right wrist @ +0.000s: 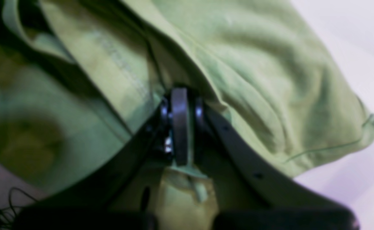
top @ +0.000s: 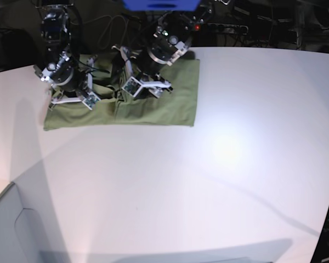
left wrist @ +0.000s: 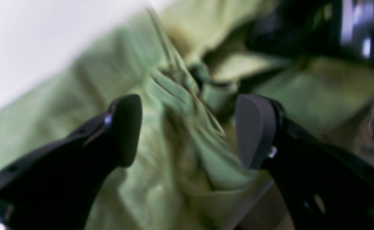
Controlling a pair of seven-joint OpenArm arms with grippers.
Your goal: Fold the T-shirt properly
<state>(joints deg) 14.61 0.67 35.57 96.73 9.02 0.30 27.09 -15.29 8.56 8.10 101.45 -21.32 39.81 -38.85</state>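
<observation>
A broad, smooth white counter (top: 219, 164) filled most of the base view, with a bright patch of glare on its bare middle and soft shadows along its near edge. The plain olive-green short-sleeved cotton T-shirt (top: 170, 104) lay at the counter's far left corner, spread mostly flat with wrinkles bunched near its centre. Behind the counter the room was dark — cables, a power strip (top: 227, 26) and black equipment lined the back edge, and a blue panel (top: 160, 4) showed at the top.

The left hand (left wrist: 188, 131) hovered over a gathered ridge of the shirt, its two dark fingers spread well apart with cloth between them but not pinched. The right hand (right wrist: 180, 127) had its fingers pressed together on a fold of the green fabric — the wrist view showed cloth draped on both sides of them, white counter beyond.
</observation>
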